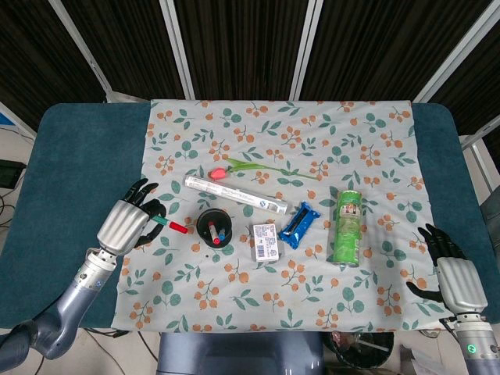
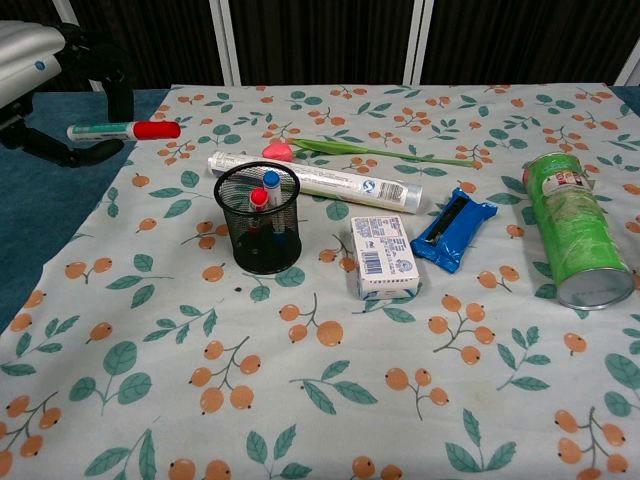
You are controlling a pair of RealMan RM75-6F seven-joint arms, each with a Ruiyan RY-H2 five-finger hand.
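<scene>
My left hand (image 1: 129, 221) (image 2: 45, 75) hovers at the left edge of the floral cloth (image 1: 367, 148) and holds a white marker with a red cap (image 1: 169, 224) (image 2: 122, 130), its cap pointing right. Just to the right stands a black mesh pen cup (image 1: 215, 226) (image 2: 258, 230) with two markers upright in it, one red-capped and one blue-capped. My right hand (image 1: 451, 273) rests open near the table's front right corner, off the cloth, with nothing in it; the chest view does not show it.
Lying on the cloth are a white tube (image 1: 234, 194) (image 2: 320, 180), a pink tulip with a green stem (image 1: 262, 166) (image 2: 350, 150), a small white box (image 1: 264, 241) (image 2: 385, 256), a blue packet (image 1: 300, 224) (image 2: 455, 230) and a green can on its side (image 1: 347, 226) (image 2: 573, 235).
</scene>
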